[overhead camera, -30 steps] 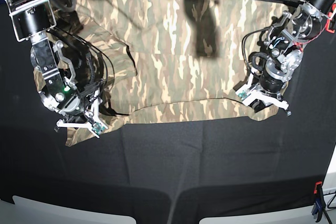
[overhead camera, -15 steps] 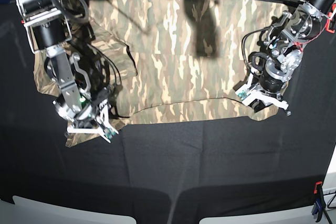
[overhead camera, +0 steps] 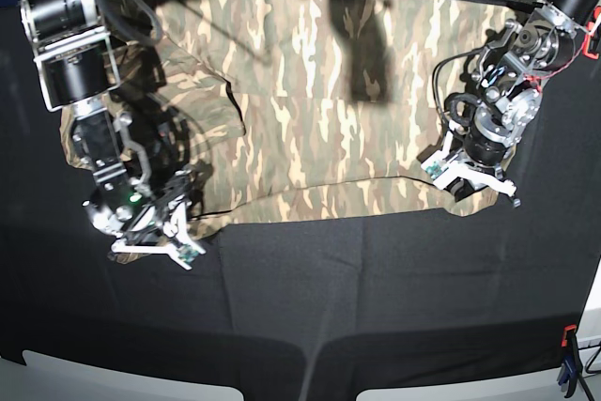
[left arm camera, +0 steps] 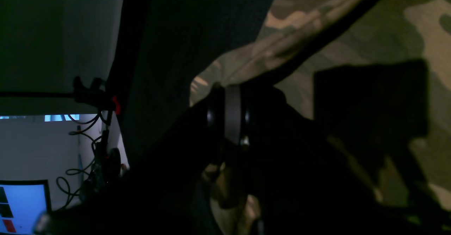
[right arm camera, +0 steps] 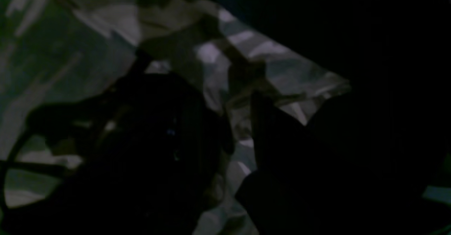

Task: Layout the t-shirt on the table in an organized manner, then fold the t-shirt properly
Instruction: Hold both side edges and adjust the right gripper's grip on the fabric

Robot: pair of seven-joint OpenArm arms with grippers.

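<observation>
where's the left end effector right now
In the base view it's at the right, the left end effector down on the t-shirt's lower right corner.

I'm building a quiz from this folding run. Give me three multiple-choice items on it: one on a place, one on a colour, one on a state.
1. In the base view, where does the t-shirt lie on the table?
A. far half
B. near edge
C. hanging off the near side

2. What colour is the table cover?
A. white
B. black
C. red

3. How does the left gripper stand?
A. wide open above the cloth
B. shut, down at the shirt's lower corner
C. raised clear of the table

Answers: 1 A, the camouflage cloth spreads along the far edge; 2 B, matte black shows all around the shirt; 3 B, it sits low on the corner with its jaws together.
</observation>
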